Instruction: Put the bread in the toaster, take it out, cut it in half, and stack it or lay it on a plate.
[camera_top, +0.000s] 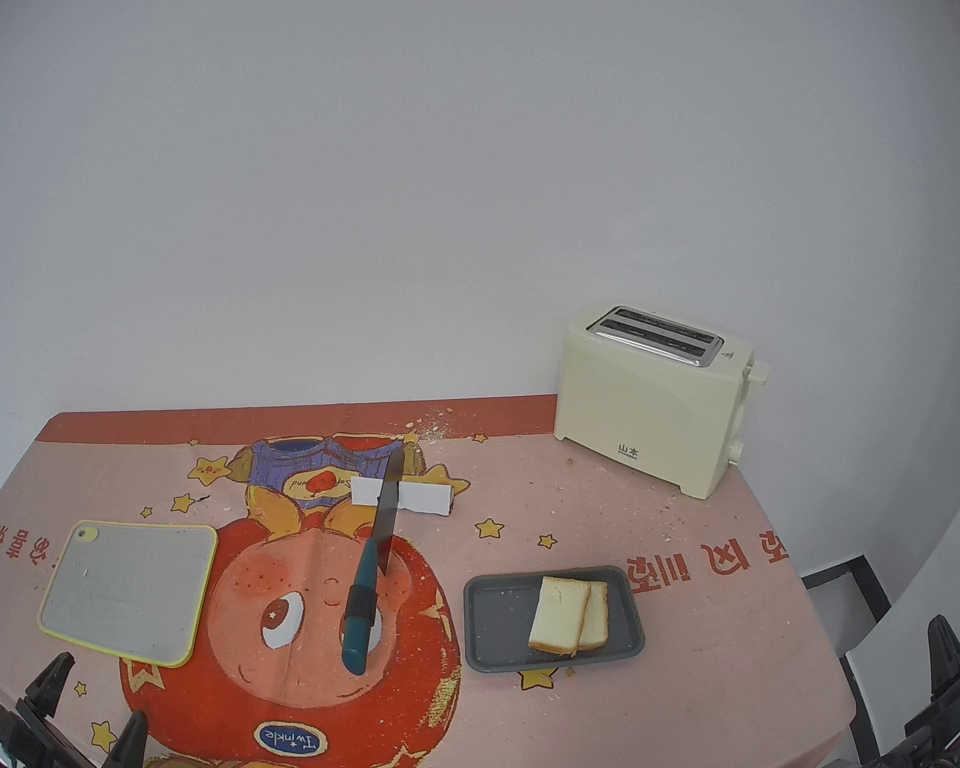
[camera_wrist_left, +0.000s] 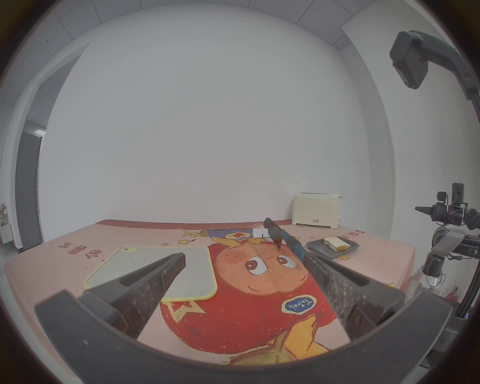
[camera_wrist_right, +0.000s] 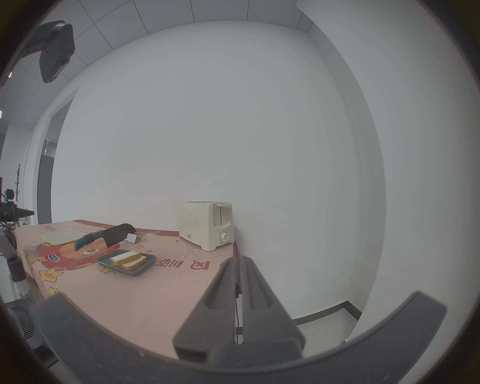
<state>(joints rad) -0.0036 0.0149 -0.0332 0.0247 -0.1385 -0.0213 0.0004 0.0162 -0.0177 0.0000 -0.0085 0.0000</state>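
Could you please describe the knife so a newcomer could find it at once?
From the cream toaster, look left. Between the cutting board and grey tray lies the knife: teal handle, dark blade propped on a white block.

Bright, diffuse light throughout; faint soft shadows beneath toaster (camera_top: 650, 410) and knife (camera_top: 366, 575); fisheye bending and dark corners in both wrist views.

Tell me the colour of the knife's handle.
Teal; the knife handle shows best in the head view.
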